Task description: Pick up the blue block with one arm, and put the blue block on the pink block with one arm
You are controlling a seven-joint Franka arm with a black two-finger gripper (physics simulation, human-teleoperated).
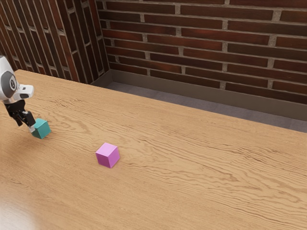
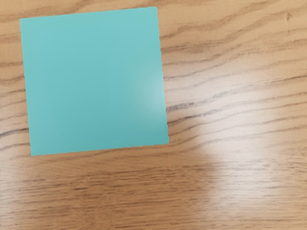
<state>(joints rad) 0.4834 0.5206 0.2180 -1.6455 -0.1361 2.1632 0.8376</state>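
The blue block [image 1: 42, 128] is a teal cube resting on the wooden table [image 1: 192, 158] near the exterior view's left edge. My gripper [image 1: 31, 126] hangs low at that block's left side, open, with one light-tipped finger [image 1: 32, 128] against the cube and nothing held. In the wrist view the blue block's top face [image 2: 93, 81] lies just under my hand, off to one side of it. The pink block [image 1: 108, 155] sits on the table to the right of the blue one and nearer the front, well apart from it.
A brick wall [image 1: 201, 43] runs along the back and the left corner, beyond the table's far edge. Between the two blocks and to the right of the pink one lies bare wood.
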